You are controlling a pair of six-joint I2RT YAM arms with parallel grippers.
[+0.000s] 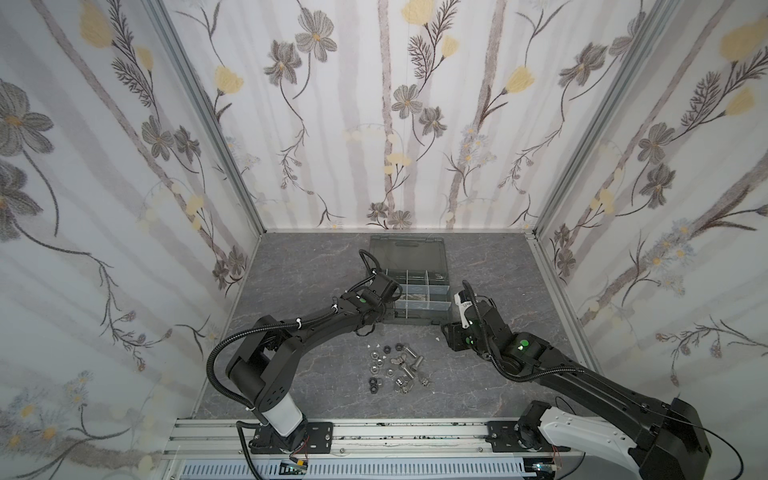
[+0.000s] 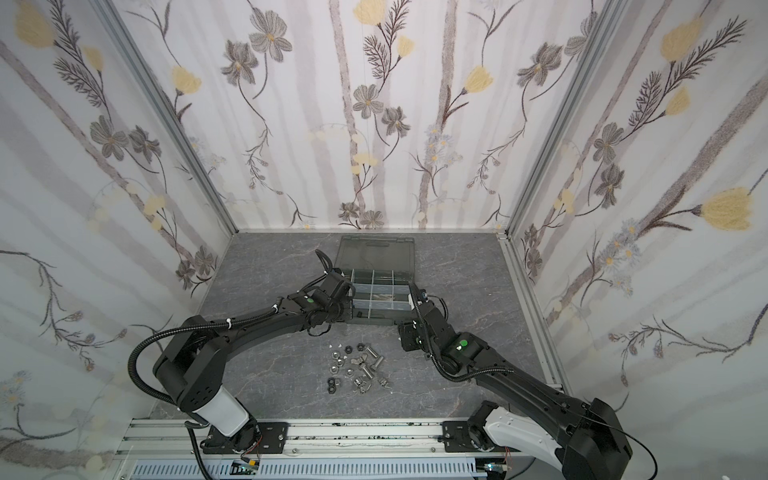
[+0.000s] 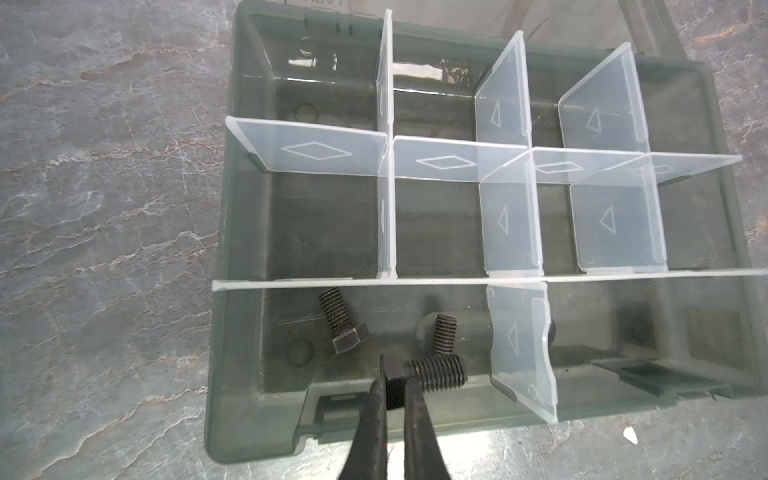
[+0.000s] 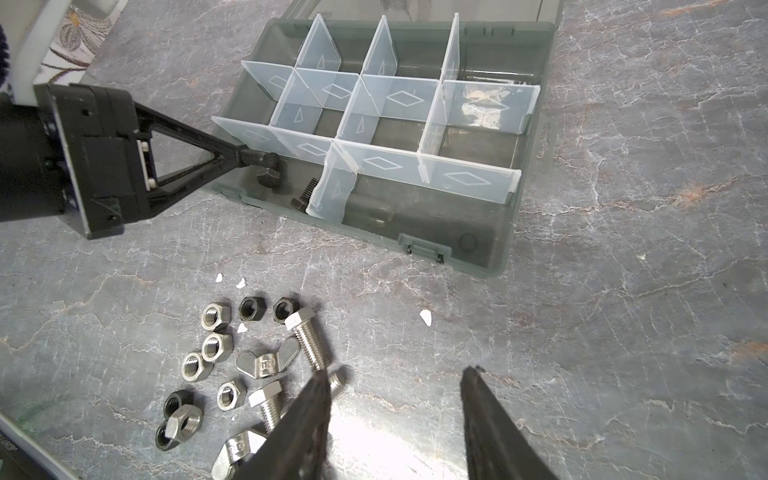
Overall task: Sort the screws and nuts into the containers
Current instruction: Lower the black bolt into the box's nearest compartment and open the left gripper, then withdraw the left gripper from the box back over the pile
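My left gripper (image 3: 395, 380) is shut on the hex head of a black screw (image 3: 438, 372), held over the near corner cell of the dark grey organiser case (image 3: 232, 208). Two more black screws (image 3: 341, 321) (image 3: 443, 334) lie in that cell. The right wrist view shows the same grip, with the left gripper (image 4: 233, 160) over the case's rim (image 4: 511, 232). My right gripper (image 4: 397, 372) is open and empty, just above the table beside the loose pile. That pile holds silver bolts (image 4: 308, 345), wing nuts (image 4: 268, 362), silver hex nuts (image 4: 216, 316) and black nuts (image 4: 252, 308). It appears in both top views (image 1: 395, 365) (image 2: 358, 368).
The case's smoky lid (image 1: 407, 253) lies open flat behind the cells. Pale partitions (image 3: 386, 199) divide the case; the cells other than that corner one look empty. Small white flecks (image 4: 424, 316) dot the marbled table. Flowered walls close the workspace on three sides.
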